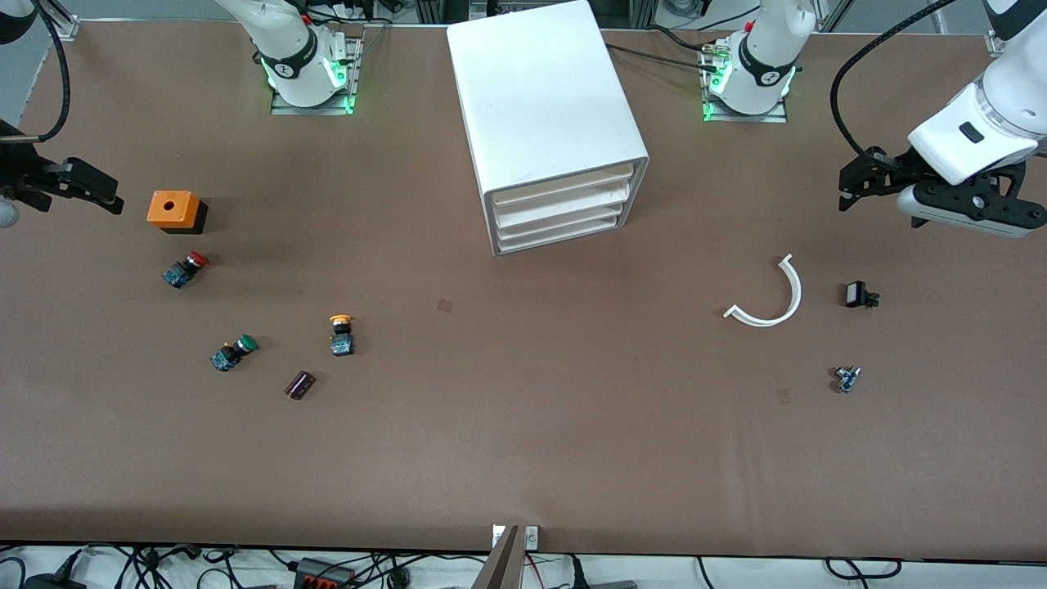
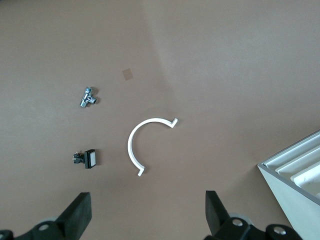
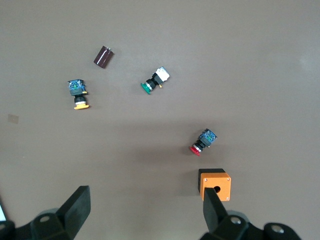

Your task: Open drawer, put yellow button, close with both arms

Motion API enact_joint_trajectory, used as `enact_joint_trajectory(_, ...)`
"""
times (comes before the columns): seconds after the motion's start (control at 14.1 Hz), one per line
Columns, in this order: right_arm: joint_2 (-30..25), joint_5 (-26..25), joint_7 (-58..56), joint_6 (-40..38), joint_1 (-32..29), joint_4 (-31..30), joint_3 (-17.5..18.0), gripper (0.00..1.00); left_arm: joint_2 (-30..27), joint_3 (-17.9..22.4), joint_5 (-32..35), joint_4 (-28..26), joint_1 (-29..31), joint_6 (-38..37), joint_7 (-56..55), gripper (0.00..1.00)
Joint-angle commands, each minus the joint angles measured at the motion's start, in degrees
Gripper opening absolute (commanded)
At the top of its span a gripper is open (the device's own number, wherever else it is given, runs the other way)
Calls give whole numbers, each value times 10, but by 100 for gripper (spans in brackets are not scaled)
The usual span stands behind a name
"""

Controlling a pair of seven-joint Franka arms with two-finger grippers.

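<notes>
The white cabinet (image 1: 544, 106) stands in the middle of the table between the two bases. Its uppermost drawer (image 1: 564, 185) is shut, like the three below it. The yellow button (image 1: 341, 334) lies on its side on the table toward the right arm's end; it also shows in the right wrist view (image 3: 78, 94). My right gripper (image 1: 110, 192) is open and empty over the table's right-arm end, beside the orange box; it shows open in its wrist view (image 3: 145, 212). My left gripper (image 1: 847, 192) is open and empty over the left-arm end, likewise in its wrist view (image 2: 147, 214).
An orange box (image 1: 169, 209), a red-capped button (image 1: 185, 268), a green-capped button (image 1: 233, 352) and a dark cylinder (image 1: 299, 384) lie near the yellow button. A white curved piece (image 1: 773, 303), a small black switch (image 1: 859, 294) and a metal part (image 1: 847, 378) lie toward the left arm's end.
</notes>
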Motion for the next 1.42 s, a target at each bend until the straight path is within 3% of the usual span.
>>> enact_joint_trajectory(0.0,-14,-5,-8,1,0,-13,-2,100,8,-1,8,20,-2,-13,4,100)
enact_joint_trajectory(0.43,-11,-4,-8,1,0,-10,-1,100,7,-1,7,20,-2,-22,5,100)
enact_joint_trajectory(0.64,-8,-5,-9,2,0,-9,-1,100,13,-2,6,43,-9,-58,6,100)
enact_joint_trajectory(0.85,4,-5,-12,2,3,-9,0,100,28,-3,-21,54,-26,-148,9,100)
enact_joint_trajectory(0.99,16,1,-11,9,3,-9,3,100,52,-3,-67,57,-43,-193,10,100)
enact_joint_trajectory(1.35,60,4,-11,30,34,-5,5,100,138,-7,-291,59,-51,-244,12,100)
